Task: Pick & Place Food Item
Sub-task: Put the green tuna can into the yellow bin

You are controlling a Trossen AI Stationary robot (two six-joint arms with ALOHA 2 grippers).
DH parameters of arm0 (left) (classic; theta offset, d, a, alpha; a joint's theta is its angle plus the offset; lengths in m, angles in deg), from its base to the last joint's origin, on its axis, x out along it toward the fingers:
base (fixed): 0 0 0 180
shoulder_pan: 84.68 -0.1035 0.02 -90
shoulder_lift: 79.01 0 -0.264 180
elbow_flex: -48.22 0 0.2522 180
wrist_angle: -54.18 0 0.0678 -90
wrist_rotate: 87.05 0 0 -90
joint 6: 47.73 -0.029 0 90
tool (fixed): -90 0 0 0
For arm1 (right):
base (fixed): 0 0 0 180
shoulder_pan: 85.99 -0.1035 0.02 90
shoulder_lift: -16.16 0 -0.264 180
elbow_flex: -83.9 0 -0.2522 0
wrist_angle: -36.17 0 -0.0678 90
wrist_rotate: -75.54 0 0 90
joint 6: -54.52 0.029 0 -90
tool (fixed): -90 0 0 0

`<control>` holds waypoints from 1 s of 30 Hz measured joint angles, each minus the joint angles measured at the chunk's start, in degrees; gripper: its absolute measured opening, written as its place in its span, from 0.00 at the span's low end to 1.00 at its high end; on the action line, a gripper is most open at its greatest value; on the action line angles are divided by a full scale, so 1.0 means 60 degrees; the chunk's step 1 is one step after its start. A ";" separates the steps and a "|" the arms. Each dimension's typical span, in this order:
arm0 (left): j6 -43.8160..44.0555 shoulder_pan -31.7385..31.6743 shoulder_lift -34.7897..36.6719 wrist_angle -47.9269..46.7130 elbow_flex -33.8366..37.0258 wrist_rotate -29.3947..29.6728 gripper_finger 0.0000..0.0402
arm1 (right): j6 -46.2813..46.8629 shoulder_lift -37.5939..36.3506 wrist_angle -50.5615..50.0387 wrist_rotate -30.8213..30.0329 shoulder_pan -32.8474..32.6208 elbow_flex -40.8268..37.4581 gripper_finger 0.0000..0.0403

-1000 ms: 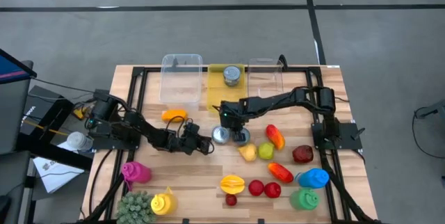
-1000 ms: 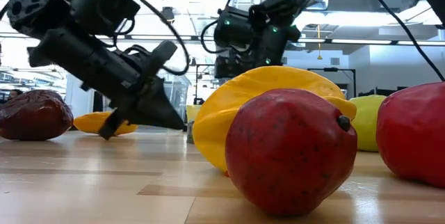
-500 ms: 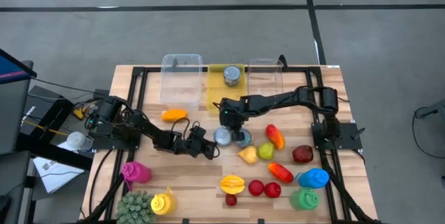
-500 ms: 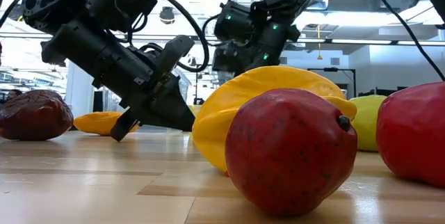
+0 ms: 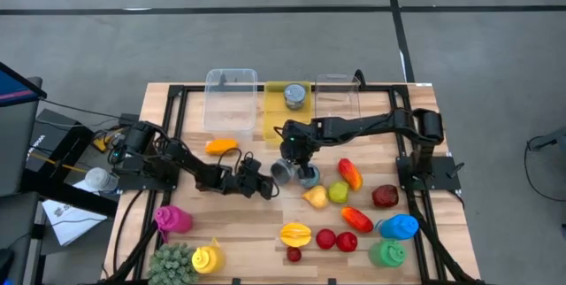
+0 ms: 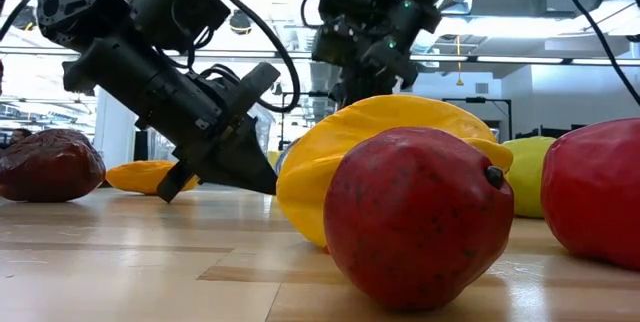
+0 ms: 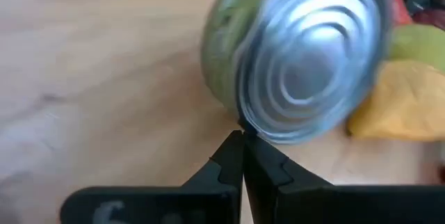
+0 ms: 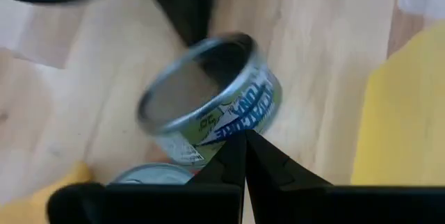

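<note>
A small tin can [image 5: 283,172] with a green and blue label sits tilted at the middle of the wooden table, one flat end [image 7: 313,64] turned toward my left gripper. A second can [image 5: 307,176] stands just to its right. My left gripper [image 5: 268,189] is shut, with its tips at the tilted can's left side. My right gripper [image 5: 290,158] is also shut and hangs just above the can's far side. A third can [image 5: 294,96] stands on a yellow tray [image 5: 276,119] at the back. My left gripper meets the lower rim of the can's flat end [image 7: 245,131] with its shut fingertips [image 7: 236,151]. It comes slanting down from the table's left. The can is tilted, this end facing the gripper. My right gripper has its shut tips [image 8: 243,140] right at the can's label wall [image 8: 233,116]; I cannot tell whether they touch.
Fruit and vegetables lie right of and in front of the cans: a yellow piece [image 5: 315,195], a green one [image 5: 338,192], a red pepper [image 5: 350,174] and a starfruit [image 5: 295,232]. An orange fruit [image 5: 221,146] lies at the left. Two clear tubs [image 5: 232,99] [image 5: 334,99] stand at the back.
My right gripper has risen from the cans, staying shut. The can between the two grippers has tipped from upright to tilted, its flat end now turned toward my left gripper.
</note>
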 joint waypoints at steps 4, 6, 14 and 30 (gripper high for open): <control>-0.0175 -0.0137 -0.0005 -0.0070 0.0019 0.0189 0.00 | -0.0003 -0.0078 0.0009 0.0280 -0.0155 0.0015 0.00; -0.0114 -0.0211 -0.0023 -0.0020 0.0023 0.0336 0.00 | 0.0000 -0.0056 0.0085 0.0556 -0.0244 0.0015 0.00; -0.0079 -0.0497 -0.0024 0.0544 -0.0007 0.0137 0.00 | 0.0074 0.0017 0.0587 0.0361 -0.0484 0.0007 0.00; -0.0322 -0.0461 0.0261 0.0383 -0.0010 -0.0401 0.00 | 0.0324 0.0013 0.1139 -0.0065 -0.0458 0.0007 0.00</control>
